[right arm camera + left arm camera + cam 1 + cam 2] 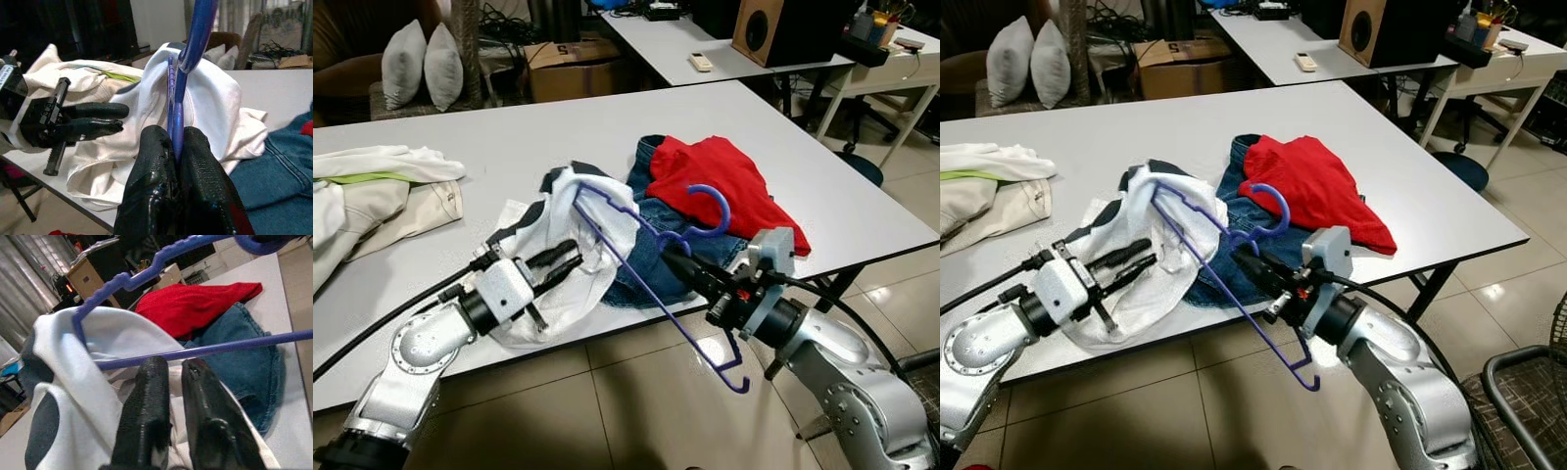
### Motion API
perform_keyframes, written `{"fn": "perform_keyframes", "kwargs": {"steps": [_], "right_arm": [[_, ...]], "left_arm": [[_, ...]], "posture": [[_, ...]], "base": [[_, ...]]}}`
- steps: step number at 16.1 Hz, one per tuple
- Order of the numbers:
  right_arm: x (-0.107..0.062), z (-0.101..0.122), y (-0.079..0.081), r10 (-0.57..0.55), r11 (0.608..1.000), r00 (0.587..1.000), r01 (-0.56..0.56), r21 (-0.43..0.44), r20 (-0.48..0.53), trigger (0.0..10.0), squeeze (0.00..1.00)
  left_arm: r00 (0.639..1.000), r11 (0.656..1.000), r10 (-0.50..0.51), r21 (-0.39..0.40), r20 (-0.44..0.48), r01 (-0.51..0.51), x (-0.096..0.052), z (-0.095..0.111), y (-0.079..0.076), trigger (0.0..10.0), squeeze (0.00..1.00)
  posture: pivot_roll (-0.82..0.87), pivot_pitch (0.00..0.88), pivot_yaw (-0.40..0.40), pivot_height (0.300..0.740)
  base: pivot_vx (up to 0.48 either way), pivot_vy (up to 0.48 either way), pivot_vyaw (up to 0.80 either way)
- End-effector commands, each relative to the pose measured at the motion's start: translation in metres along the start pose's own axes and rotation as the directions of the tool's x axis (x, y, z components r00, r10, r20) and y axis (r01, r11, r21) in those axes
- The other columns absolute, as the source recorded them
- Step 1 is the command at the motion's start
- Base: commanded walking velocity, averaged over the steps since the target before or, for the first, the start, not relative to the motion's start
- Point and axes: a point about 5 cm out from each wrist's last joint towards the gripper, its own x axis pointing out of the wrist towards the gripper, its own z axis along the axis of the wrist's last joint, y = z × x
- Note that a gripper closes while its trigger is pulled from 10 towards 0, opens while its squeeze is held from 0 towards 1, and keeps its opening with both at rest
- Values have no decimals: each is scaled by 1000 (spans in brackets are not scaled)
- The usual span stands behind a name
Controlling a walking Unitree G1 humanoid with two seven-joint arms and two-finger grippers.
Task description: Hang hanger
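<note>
Both eye views look forward and down from the robot's head across the white tabletop, sharing the whole scene with a slight sideways offset. Each wrist view sits very close behind its own end effector, low near the tabletop edge; both take in the white garment and blue hanger.

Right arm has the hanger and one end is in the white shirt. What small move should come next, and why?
Probably ease the right gripper toward the left, pushing the blue hanger deeper into the white shirt. One hanger shoulder is already under the fabric, the other end hangs off the table edge, and the left gripper is free beside the shirt.
</note>
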Motion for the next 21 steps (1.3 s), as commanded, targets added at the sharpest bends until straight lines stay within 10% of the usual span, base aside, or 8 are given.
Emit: {"fn": "perform_keyframes", "kwargs": {"steps": [1, 2, 3, 4, 5, 12, 20, 21], "right_arm": [[2, 2, -2, -2, 1000, 1000, 2, -15, 8, 10000, 0], [2, 2, -2, -1, 1000, 1000, 1, -15, 9, 10000, 0], [2, 2, -2, 1, 1000, 1000, -1, -15, 8, 10000, 0], [2, 2, -2, 1, 1000, 1000, -1, -15, 7, 10000, 0], [3, 2, -3, -2, 1000, 1000, 2, -16, 9, 10000, 0], [2, 2, -1, -14, 1000, 1000, 15, -17, 22, 10000, 0], [2, 4, -2, -18, 1000, 999, 18, -17, 29, 10000, 0], [3, 4, -2, -17, 1000, 999, 17, -18, 29, 10000, 0]], "left_arm": [[1000, 1000, 10, 2, 20, -10, -1, 4, 4, 0, 0], [999, 999, 44, -28, 7, -43, 0, 3, 7, 3020, 0], [999, 998, 29, -57, -20, -31, 3, 1, 4, 10000, 0], [999, 999, 34, -33, -43, -35, 3, -1, 5, 10000, 333], [994, 999, 45, 16, -98, -43, 3, -8, 5, 10000, 1000], [966, 976, 181, 151, -184, -154, -1, -20, 15, 10000, 1000], [931, 962, 71, -221, -358, -159, 1, -46, -8, 10000, 1000], [901, 972, 49, -186, -431, -142, -1, -55, -9, 10000, 769]], "posture": [[-123, 0, 23, 740], [-121, 0, 22, 740], [-122, 0, 25, 740], [-122, 0, 25, 740], [-123, 0, 28, 740], [-138, 0, 52, 740], [-138, 0, 54, 740], [-138, 0, 54, 740]], "base": [[0, 0, 0], [0, 0, 0], [0, 0, 0], [0, 0, 0], [0, 0, 0], [0, 0, 0], [0, 0, 0], [0, 0, 0]]}}
